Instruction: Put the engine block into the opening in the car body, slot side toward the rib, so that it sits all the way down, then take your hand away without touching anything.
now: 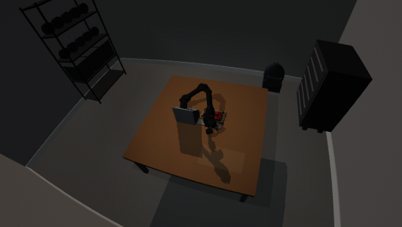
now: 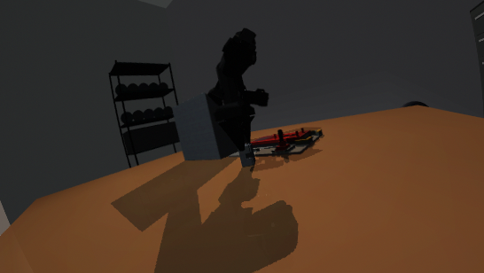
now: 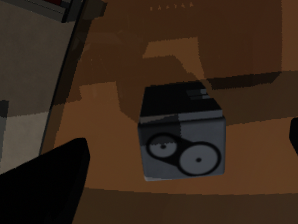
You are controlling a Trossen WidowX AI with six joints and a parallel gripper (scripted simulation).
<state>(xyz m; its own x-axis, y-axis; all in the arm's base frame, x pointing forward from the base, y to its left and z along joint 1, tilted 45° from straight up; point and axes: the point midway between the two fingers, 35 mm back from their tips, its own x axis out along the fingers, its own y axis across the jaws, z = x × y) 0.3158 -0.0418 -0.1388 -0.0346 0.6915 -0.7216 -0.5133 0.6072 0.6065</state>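
The engine block stands on the table, clear of the tray. In the wrist view it has a light grey face with two round discs in a dark outline, and a dark side with small pale marks. My gripper is open and empty, low at the block. The wrist view shows the block between the widely parted fingers, with a gap on either side. The red car body lies on the grey tray. Its opening cannot be made out.
A large grey box-like panel stands on the table beside the tray and the arm. A dark upright post with a red foot rises from the tray's near side. Shelves and a cabinet stand beyond the table.
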